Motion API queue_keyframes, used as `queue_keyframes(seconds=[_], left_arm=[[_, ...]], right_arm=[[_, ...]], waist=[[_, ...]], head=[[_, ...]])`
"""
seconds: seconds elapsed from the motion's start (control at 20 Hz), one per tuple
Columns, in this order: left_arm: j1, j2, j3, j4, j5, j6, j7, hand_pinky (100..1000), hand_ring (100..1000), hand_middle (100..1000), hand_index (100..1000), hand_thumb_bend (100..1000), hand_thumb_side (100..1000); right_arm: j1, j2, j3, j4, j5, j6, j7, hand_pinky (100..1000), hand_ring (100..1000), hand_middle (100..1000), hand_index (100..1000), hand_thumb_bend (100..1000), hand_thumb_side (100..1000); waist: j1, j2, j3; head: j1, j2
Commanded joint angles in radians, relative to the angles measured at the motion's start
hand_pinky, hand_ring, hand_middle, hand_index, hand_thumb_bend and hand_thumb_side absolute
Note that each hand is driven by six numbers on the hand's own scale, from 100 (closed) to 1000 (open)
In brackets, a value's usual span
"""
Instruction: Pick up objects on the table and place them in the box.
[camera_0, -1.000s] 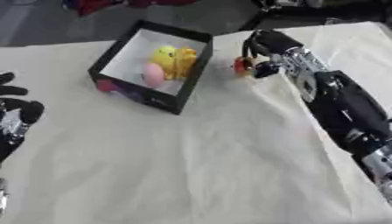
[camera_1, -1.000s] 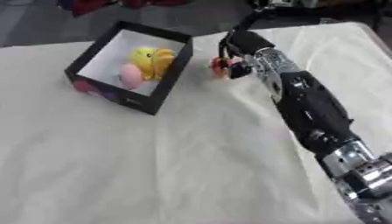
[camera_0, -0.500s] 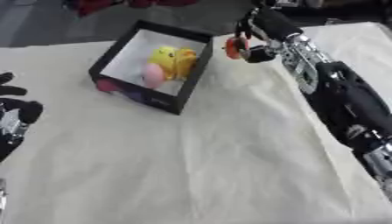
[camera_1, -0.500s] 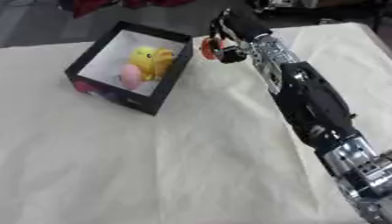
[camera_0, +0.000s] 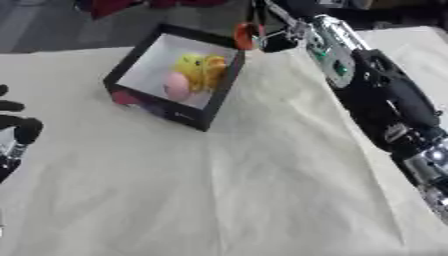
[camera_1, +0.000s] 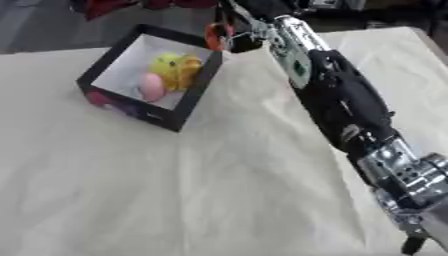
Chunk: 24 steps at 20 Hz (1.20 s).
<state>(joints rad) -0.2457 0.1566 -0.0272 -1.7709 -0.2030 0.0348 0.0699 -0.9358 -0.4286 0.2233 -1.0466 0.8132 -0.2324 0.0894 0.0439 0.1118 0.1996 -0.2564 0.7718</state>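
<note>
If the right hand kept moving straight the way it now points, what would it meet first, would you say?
Probably the far right corner of the black open-topped box: the right hand, shut on a small orange object, points left toward that rim. Depth is unclear, so it might pass above it.

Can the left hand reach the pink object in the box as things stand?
Probably yes, though from a distance: the left hand hovers at the near left edge, with only bare cloth between it and the box, whose open top leaves the pink object exposed beside the yellow toy.
</note>
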Motion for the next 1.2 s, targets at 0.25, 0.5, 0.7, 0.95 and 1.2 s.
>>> queue_keyframes(seconds=[0.25,0.5,0.7,0.95,1.2], left_arm=[[-0.034,-0.004,-0.013,-0.026,0.003,-0.006,-0.014,732,514,576,816,976,650],[-0.052,-0.010,-0.021,-0.028,0.006,-0.007,-0.022,732,513,575,815,978,650],[-0.064,-0.014,-0.025,-0.030,0.008,-0.007,-0.027,731,513,575,815,979,650],[-0.068,-0.015,-0.025,-0.032,0.008,-0.007,-0.027,731,512,574,815,981,650],[-0.068,-0.015,-0.024,-0.033,0.007,-0.008,-0.026,730,512,574,815,981,650]], right_arm=[[-0.056,0.044,-0.002,0.016,-0.057,-0.012,0.018,814,684,385,258,100,136],[-0.058,0.075,-0.003,0.060,-0.075,-0.033,0.037,822,696,414,288,100,207],[-0.052,0.100,0.001,0.089,-0.066,-0.042,0.051,821,699,431,331,100,203],[-0.045,0.108,0.001,0.097,-0.045,-0.042,0.009,820,713,489,618,100,163],[-0.040,0.106,0.007,0.095,-0.018,-0.023,-0.021,833,766,632,899,100,381]], waist=[[-0.011,-0.015,0.038],[-0.013,-0.002,0.062],[-0.011,0.004,0.075],[-0.013,0.006,0.077],[-0.014,0.004,0.077]], head=[[-0.070,-0.002],[-0.096,-0.002],[-0.107,-0.002],[-0.104,-0.002],[-0.100,-0.002]])
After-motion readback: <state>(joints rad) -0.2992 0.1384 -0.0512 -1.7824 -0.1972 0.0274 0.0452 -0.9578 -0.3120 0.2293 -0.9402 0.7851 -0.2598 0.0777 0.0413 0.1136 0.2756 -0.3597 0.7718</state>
